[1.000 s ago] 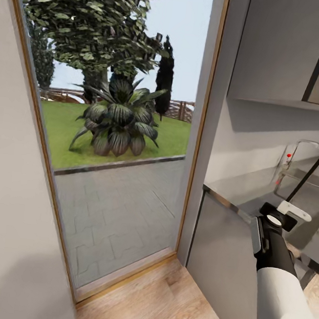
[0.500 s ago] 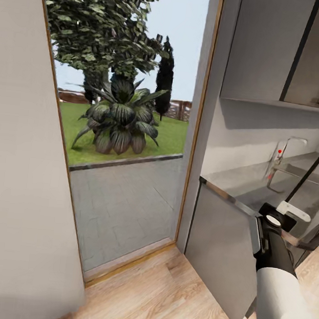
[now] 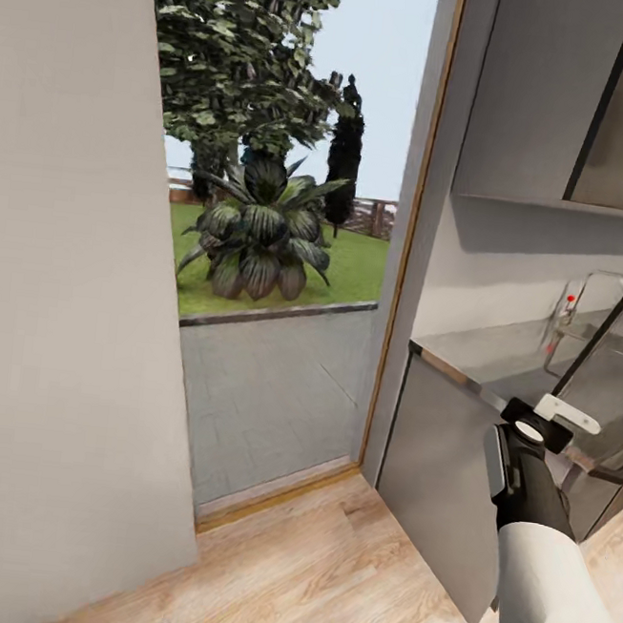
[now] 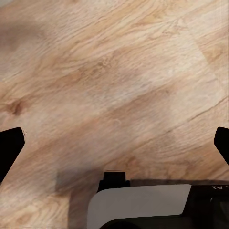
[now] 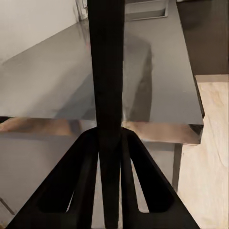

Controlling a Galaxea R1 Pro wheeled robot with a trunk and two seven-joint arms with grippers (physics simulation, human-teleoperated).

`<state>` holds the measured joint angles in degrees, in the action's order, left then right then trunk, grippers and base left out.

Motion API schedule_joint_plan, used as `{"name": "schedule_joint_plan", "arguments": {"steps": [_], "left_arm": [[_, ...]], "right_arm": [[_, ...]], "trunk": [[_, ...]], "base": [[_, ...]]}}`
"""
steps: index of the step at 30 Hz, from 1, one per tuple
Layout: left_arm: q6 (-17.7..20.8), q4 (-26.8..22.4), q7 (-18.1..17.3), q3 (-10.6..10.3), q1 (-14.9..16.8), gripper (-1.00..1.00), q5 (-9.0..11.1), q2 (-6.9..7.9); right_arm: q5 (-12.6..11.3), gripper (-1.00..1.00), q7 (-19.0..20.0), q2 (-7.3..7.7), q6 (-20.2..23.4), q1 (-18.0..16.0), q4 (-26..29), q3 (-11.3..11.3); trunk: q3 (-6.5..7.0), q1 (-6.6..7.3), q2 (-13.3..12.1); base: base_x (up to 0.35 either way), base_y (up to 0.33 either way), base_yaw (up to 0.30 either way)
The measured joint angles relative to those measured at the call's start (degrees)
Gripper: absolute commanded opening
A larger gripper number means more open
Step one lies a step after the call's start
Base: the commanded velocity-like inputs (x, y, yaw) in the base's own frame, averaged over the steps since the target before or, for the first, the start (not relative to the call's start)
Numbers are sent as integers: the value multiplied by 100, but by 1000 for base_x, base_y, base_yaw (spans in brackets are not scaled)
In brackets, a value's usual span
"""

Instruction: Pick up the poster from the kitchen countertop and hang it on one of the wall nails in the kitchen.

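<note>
We face tall glass door opening (image 3: 279, 346) at 12 o'clock; spiky garden plant (image 3: 259, 239) beyond it, leafy tree (image 3: 247, 55) behind plant. Plain pale wall (image 3: 66, 276) at 9 o'clock. Glossy grey kitchen countertop (image 3: 499, 355) at 2 o'clock, chrome tap (image 3: 581, 301) at its rear, grey wall cabinets (image 3: 546, 87) above. Wood plank floor (image 3: 322, 572) at 6 o'clock.

The poster (image 3: 605, 328) is showing edge-on as a thin dark line, its artwork hidden and its top running off the frame. The tap (image 3: 581, 301) is looking blurred, possibly red-marked.
</note>
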<state>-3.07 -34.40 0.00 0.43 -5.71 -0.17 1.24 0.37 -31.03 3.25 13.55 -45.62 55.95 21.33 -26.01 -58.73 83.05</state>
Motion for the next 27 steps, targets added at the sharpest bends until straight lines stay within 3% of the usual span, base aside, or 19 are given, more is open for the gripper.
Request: {"name": "schedule_joint_plan", "arguments": {"steps": [11, 18, 27], "left_arm": [[0, 0, 0, -3, 0, 100, -4, 0], [0, 0, 0, -3, 0, 100, -7, 0], [0, 0, 0, -3, 0, 100, -7, 0]], "right_arm": [[0, -100, 5, -44, -2, 1, -22, -5], [5, -100, 19, -53, -4, 3, -145, -14], [7, -100, 16, -52, -11, 2, -170, -335]], "trunk": [[0, -3, 0], [0, -1, 0], [0, -3, 0]], "base": [[-262, 0, 120], [-123, 0, 268], [-299, 0, 238]]}}
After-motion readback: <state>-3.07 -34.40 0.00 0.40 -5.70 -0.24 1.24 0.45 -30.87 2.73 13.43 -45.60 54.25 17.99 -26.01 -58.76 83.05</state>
